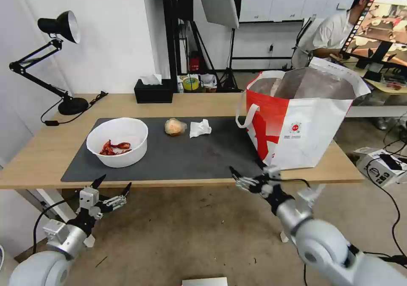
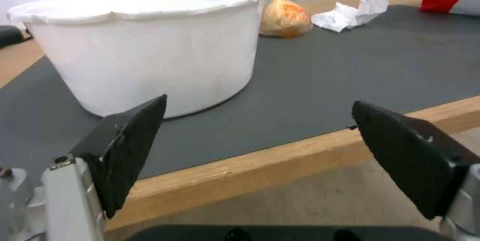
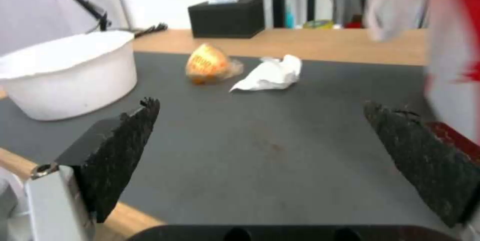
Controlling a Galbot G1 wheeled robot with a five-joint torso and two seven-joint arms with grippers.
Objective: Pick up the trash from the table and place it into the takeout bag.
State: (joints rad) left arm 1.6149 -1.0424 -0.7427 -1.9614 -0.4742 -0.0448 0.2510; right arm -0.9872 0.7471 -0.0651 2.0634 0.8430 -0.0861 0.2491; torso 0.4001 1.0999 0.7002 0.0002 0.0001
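We hold our left gripper (image 1: 113, 183) and right gripper (image 1: 246, 172) spread and empty at the table's (image 1: 38, 150) near edge; the takeout bag (image 1: 296, 124) stands at its right end.

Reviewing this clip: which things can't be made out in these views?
- Inside of the takeout bag: head view, its tall walls hide whatever lies inside.
- Bowl contents: left wrist view, the bowl's wall hides them.
- Takeout bag: right wrist view, blurred and cut off by the edge.
- Wrapped lump: label too small to read.
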